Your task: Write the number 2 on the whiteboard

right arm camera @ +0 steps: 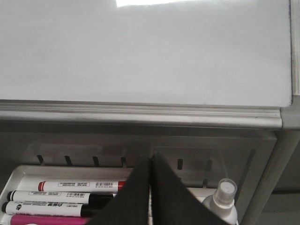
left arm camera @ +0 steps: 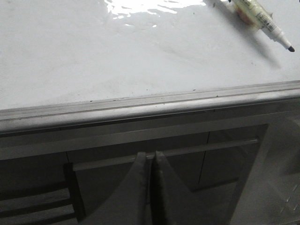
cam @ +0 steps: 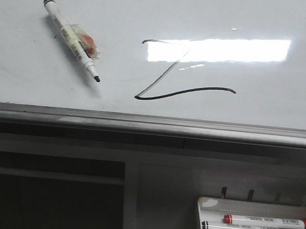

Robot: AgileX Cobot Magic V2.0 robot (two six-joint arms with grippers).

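One number 2 (cam: 185,74) on whiteboard (cam: 28,83)

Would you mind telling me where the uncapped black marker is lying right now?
In the front view the uncapped marker lies flat on the whiteboard, on its left part, left of the number 2, tip pointing toward the board's near rim.

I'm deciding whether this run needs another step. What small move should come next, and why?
Probably none beyond keeping both arms back: the number 2 is drawn on the whiteboard, the uncapped marker lies on it, and both grippers are shut, empty.
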